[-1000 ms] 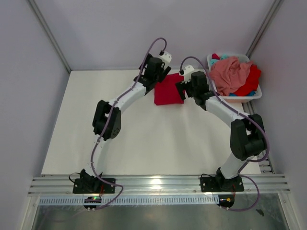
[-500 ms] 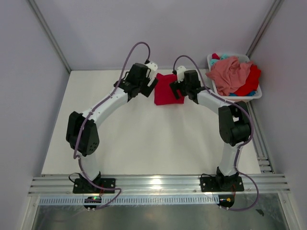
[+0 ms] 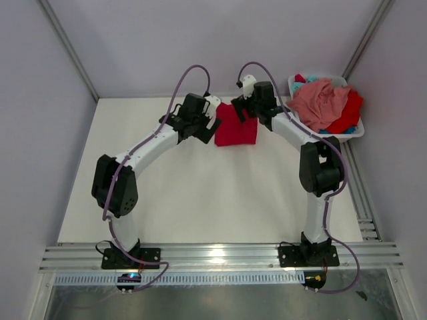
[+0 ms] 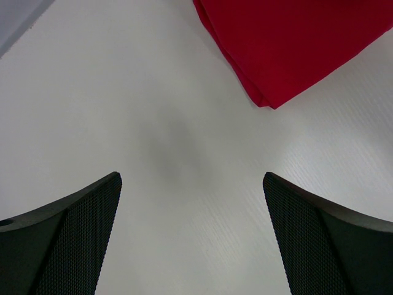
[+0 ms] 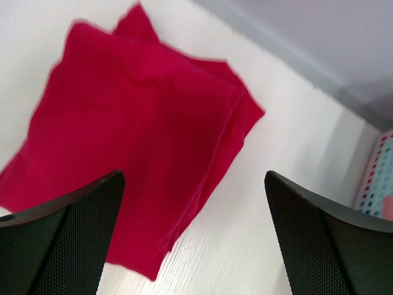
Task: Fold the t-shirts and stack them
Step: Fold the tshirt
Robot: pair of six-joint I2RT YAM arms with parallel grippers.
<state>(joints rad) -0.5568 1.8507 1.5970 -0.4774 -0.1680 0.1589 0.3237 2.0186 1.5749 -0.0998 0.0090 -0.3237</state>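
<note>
A folded bright red t-shirt (image 3: 239,128) lies flat at the far middle of the white table. My left gripper (image 3: 213,126) is just off its left edge, open over bare table (image 4: 184,123), with only the shirt's corner (image 4: 295,43) ahead of it. My right gripper (image 3: 240,109) hovers open over the shirt's far edge; the red shirt (image 5: 135,135) fills the left of the right wrist view. More t-shirts sit crumpled in the basket: a salmon pink one (image 3: 320,101) on top, a red one (image 3: 348,112) beside it, and a bit of teal (image 3: 308,85).
The white plastic basket (image 3: 357,133) stands at the far right corner, and its perforated wall (image 5: 376,184) shows at the right edge of the right wrist view. Grey walls close in the back and sides. An aluminium rail (image 3: 220,257) carries both arm bases.
Both grippers stayed open and empty. The left gripper drew back leftward off the shirt, its elbow swinging left. The right gripper moved from the shirt's right side to its far edge.
</note>
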